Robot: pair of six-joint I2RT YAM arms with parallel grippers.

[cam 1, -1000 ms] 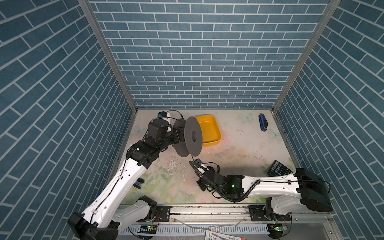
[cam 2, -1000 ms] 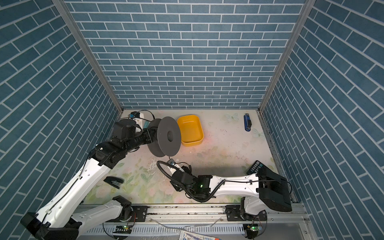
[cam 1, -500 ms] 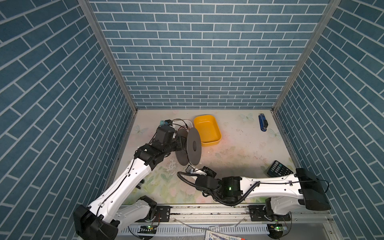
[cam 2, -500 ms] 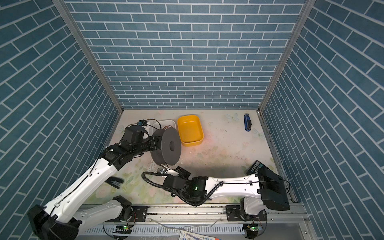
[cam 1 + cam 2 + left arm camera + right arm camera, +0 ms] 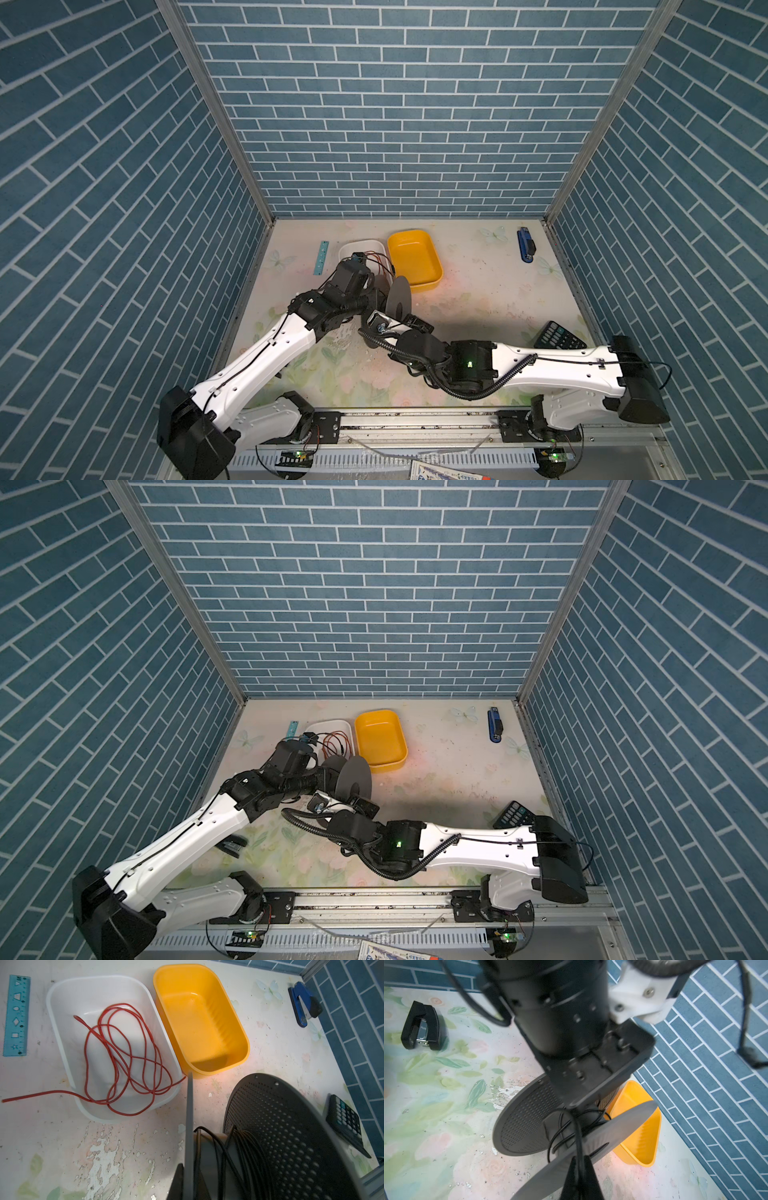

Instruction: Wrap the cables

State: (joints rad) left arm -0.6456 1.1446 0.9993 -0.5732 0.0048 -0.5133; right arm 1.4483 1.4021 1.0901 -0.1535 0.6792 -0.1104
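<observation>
Spool (image 5: 280, 1136): grey, 2 round discs w/ tiny holes. It's being held on its edge near the yellow tub (image 5: 199, 1022).
left gripper (image 5: 188, 1167): fingers are squeezing together on the thin rim of one disc. Prob. it's gripping there so the spool isn't rolling away & the middle is staying free for wire.
right gripper (image 5: 578, 1165): fingers are pinching together on the black wire (image 5: 577, 1136), just beside the spool's middle. Prob. it's pulling the wire tight so it's landing between the discs, not slipping off.
Black wire: it's sitting in loops round the spool's middle, between the 2 discs. Some loops are hanging a bit loose. One bit is running out to the right gripper. I'm guessing most is on by now, b/c I'm not seeing any on the table (image 5: 270, 1053).
Red wire (image 5: 124, 1053): it's lying in a messy pile in the white tub (image 5: 52, 1001), one end hanging out onto the table. Not the one being wound.
Yellow tub: empty, sitting just beside the white tub. Maybe it's waiting for the done spool.
Other stuff: blue ruler (image 5: 15, 1015), blue stapler (image 5: 303, 1003), calculator (image 5: 347, 1120) & black stapler (image 5: 422, 1026) are sitting out at the edges, so the arms are getting room.
Writing: no brand is showing. The ruler is showing cut-out shapes & small marks, no numbers I can read. Calculator keys are too small to read.
</observation>
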